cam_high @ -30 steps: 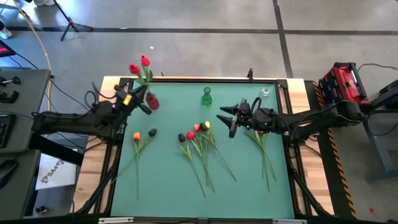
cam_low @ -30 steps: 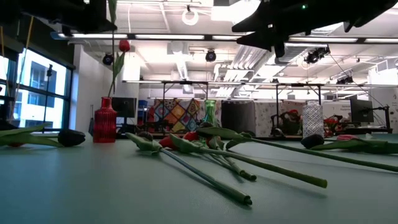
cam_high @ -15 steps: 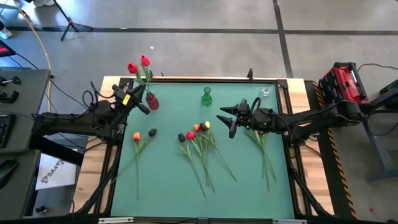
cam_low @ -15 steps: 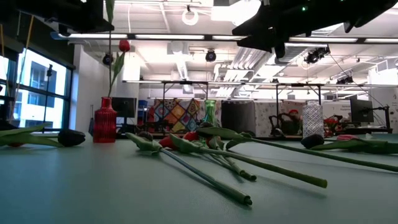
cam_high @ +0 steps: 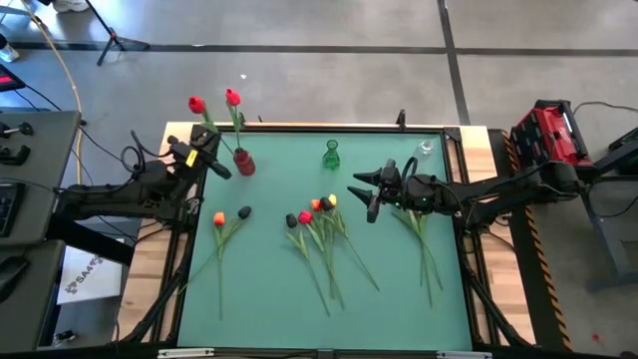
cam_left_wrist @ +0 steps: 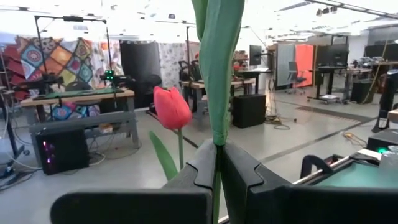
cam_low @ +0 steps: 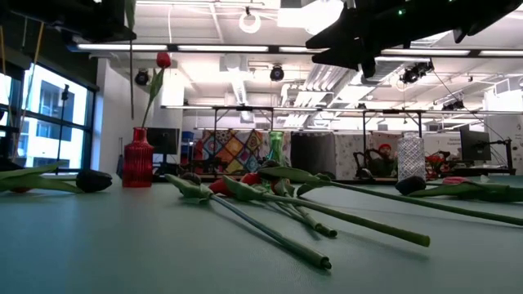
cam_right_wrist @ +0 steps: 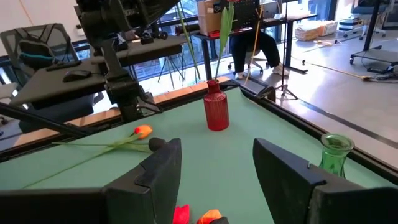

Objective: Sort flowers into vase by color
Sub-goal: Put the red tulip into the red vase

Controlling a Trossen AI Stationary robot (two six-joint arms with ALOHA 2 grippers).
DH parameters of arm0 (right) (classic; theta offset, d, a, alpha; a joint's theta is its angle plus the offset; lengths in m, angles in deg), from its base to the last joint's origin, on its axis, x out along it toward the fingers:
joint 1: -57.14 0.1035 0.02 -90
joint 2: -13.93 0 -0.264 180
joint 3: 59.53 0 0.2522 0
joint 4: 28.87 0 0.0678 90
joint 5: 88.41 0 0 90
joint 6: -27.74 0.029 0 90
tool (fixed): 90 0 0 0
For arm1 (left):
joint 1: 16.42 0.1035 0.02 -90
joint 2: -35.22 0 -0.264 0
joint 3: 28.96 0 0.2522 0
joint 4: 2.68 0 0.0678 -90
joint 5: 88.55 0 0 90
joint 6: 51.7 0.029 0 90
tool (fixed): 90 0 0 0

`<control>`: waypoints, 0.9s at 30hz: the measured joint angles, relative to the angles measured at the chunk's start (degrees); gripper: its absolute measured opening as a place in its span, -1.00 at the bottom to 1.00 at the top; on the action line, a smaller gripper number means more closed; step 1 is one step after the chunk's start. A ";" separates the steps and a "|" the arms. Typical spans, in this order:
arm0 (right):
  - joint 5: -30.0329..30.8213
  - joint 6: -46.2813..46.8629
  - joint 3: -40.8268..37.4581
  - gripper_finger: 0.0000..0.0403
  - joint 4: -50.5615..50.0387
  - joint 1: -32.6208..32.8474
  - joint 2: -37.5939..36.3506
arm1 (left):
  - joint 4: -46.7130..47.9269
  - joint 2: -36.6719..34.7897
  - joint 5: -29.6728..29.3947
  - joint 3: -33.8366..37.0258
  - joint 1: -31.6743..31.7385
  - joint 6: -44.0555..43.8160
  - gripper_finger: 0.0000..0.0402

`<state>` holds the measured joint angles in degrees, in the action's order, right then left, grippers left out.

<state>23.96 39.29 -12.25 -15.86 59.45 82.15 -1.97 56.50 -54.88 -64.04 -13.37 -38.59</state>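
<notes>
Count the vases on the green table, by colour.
red ribbed vase: 1
green glass vase: 1
clear glass vase: 1
Total: 3

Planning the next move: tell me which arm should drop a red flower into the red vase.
Left. Its end effector is already shut on a red flower beside the red vase, which holds one red flower. The right end effector is open, empty, near the middle pile.
</notes>
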 joint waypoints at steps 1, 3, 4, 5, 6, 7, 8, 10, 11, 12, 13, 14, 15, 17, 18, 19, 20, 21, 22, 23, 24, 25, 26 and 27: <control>0.00 0.00 0.00 -0.07 0.00 0.00 0.00 | 0.15 -0.20 -0.10 0.00 0.00 -0.02 -1.00; 0.02 0.00 0.00 -0.07 0.00 0.00 0.00 | 0.21 -0.24 -0.84 0.00 0.00 0.00 -1.00; 0.02 0.00 0.00 -0.07 0.00 0.00 0.00 | 0.17 -0.24 -1.00 0.00 0.03 0.07 -1.00; 0.02 0.00 0.00 -0.07 0.01 0.00 0.00 | 0.06 -0.24 -1.04 0.00 0.14 0.04 -1.00; 0.01 0.00 0.00 -0.07 0.02 0.00 0.00 | -0.12 -0.24 -1.06 0.00 0.38 -0.03 -1.00; 0.00 0.00 0.00 -0.07 0.02 0.00 0.00 | -0.25 -0.24 -1.12 0.00 0.70 -0.27 -1.00; 0.00 0.00 0.00 -0.07 0.02 0.00 0.00 | -0.39 -0.24 -1.14 0.00 1.12 -0.40 -1.00; 0.02 0.00 0.00 -0.07 0.09 0.00 0.00 | -0.59 -0.24 -1.12 0.00 2.18 -0.94 -1.00; 0.02 0.00 0.00 -0.07 0.21 0.00 0.00 | -0.56 -0.24 -1.12 0.00 2.94 -1.28 -1.00; 0.00 -0.02 0.00 -0.07 0.40 0.00 0.00 | -0.49 -0.06 -1.13 0.00 3.87 -1.90 -1.00; 0.01 -0.02 0.00 -0.07 0.51 0.00 0.00 | -0.45 0.25 -1.09 0.00 4.82 -2.46 -1.00; 0.02 -0.03 0.00 -0.07 0.67 0.00 0.00 | -0.35 0.60 -0.74 0.00 5.84 -3.03 -1.00; 0.01 -0.09 0.01 -0.07 0.80 0.00 0.00 | -0.33 1.00 -0.03 0.00 6.87 -3.71 -1.00; 0.01 -0.35 0.01 -0.07 0.96 0.00 0.00 | -0.80 1.84 2.25 0.00 9.03 -5.09 -1.00; 0.00 -0.50 0.02 -0.07 1.08 0.00 0.00 | -0.97 2.20 3.39 0.00 10.08 -5.50 -1.00; 0.02 -0.55 0.02 -0.07 1.14 0.00 0.00 | -1.13 2.59 4.39 0.00 11.07 -5.99 -1.00; 0.02 -0.61 0.00 -0.07 1.18 0.00 0.00 | -1.17 2.98 5.18 0.00 11.94 -6.72 -1.00; 0.02 -0.61 0.02 -0.07 1.22 0.00 0.00 | -1.16 3.44 5.97 0.00 12.85 -7.23 -1.00; 0.02 -0.63 0.02 -0.07 1.21 0.00 0.00 | -1.15 3.93 6.87 0.00 13.72 -7.65 -1.00; 0.02 -0.65 0.02 -0.07 1.22 0.00 0.00 | -1.15 4.39 7.54 0.00 14.52 -8.14 -1.00; 0.02 -0.67 0.02 -0.07 1.22 0.00 0.00 | -1.14 4.86 8.22 0.00 15.28 -8.41 -1.00; 0.02 -0.68 0.02 -0.07 1.21 0.00 0.00 | -1.16 5.34 8.92 0.00 15.99 -8.59 -1.00; 0.02 -0.68 0.02 -0.07 1.20 0.00 0.00 | -1.18 5.85 9.55 0.00 16.58 -9.03 -1.00; 0.00 -0.75 0.02 -0.07 1.21 0.00 0.00 | -1.18 6.39 9.92 0.00 17.10 -9.69 -1.00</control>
<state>23.96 38.54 -12.23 -14.65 59.45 82.15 -3.15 62.88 -44.96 -64.04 3.73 -48.28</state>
